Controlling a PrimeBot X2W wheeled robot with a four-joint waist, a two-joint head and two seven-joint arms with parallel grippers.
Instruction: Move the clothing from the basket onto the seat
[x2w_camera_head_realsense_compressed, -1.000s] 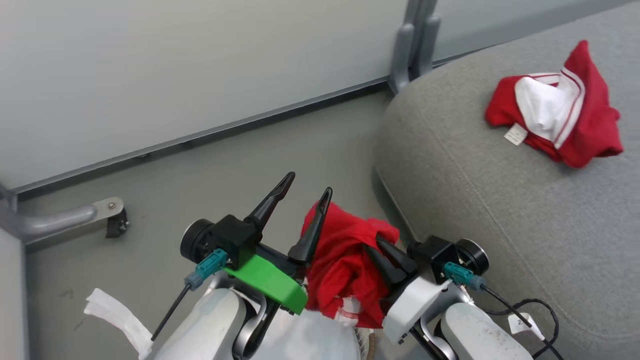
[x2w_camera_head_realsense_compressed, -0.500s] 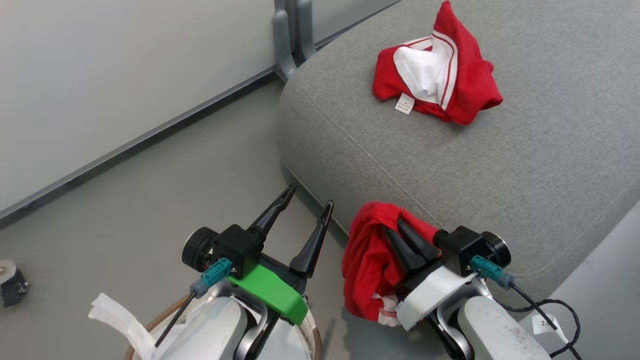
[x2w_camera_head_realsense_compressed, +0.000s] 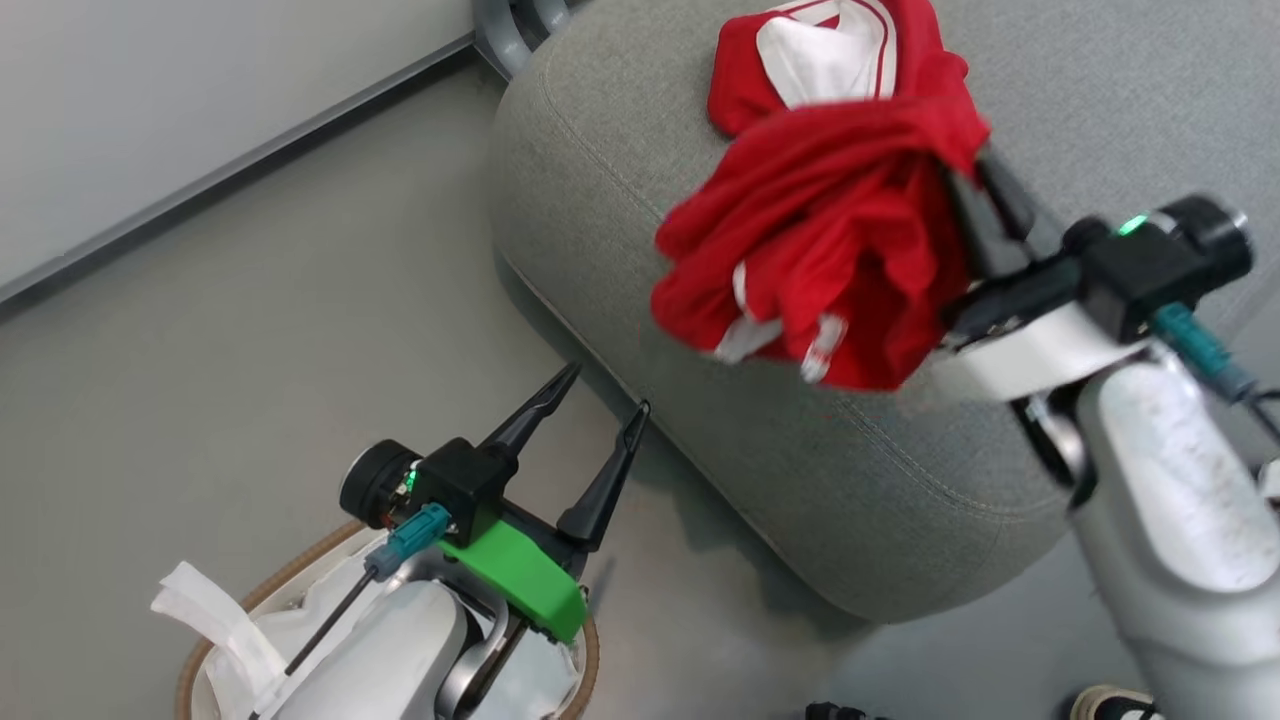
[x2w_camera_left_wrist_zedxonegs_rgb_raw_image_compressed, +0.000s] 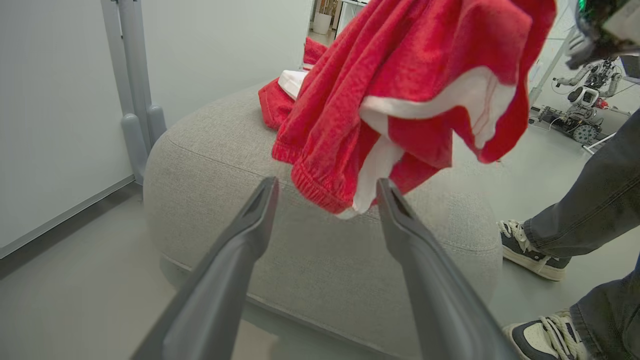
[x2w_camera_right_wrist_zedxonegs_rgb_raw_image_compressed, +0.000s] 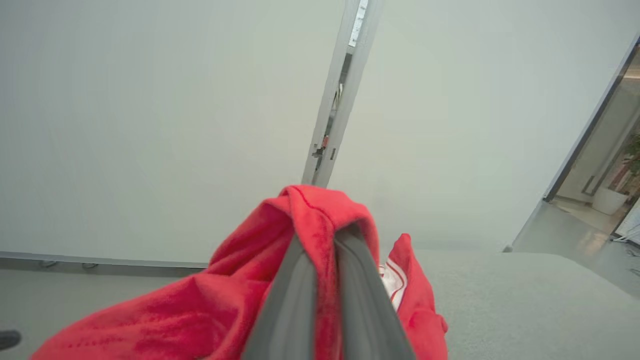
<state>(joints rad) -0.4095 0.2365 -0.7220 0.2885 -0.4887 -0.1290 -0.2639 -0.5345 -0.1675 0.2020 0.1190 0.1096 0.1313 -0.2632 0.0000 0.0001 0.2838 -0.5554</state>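
Head view: right gripper (x2w_camera_head_realsense_compressed: 975, 195) pinches a red garment (x2w_camera_head_realsense_compressed: 830, 270) hanging above the seat (x2w_camera_head_realsense_compressed: 620, 220), near a second garment (x2w_camera_head_realsense_compressed: 820, 60) lying there; left gripper (x2w_camera_head_realsense_compressed: 608, 387) stands spread over the basket (x2w_camera_head_realsense_compressed: 590, 650). Let go this close to the rounded edge, the dangling cloth could slide onto the floor (x2w_camera_head_realsense_compressed: 300, 300)

Looks like a robotics lab or test room rather than a home; bare grey floor (x2w_camera_head_realsense_compressed: 250, 300); plain pale partition walls (x2w_camera_right_wrist_zedxonegs_rgb_raw_image_compressed: 150, 125) joined by grey metal posts (x2w_camera_left_wrist_zedxonegs_rgb_raw_image_compressed: 125, 60); a second robot (x2w_camera_left_wrist_zedxonegs_rgb_raw_image_compressed: 582, 95) parked on the floor far behind; a person (x2w_camera_left_wrist_zedxonegs_rgb_raw_image_compressed: 595, 200) in jeans and trainers standing close by; one grey seat (x2w_camera_left_wrist_zedxonegs_rgb_raw_image_compressed: 225, 150) near the partition.
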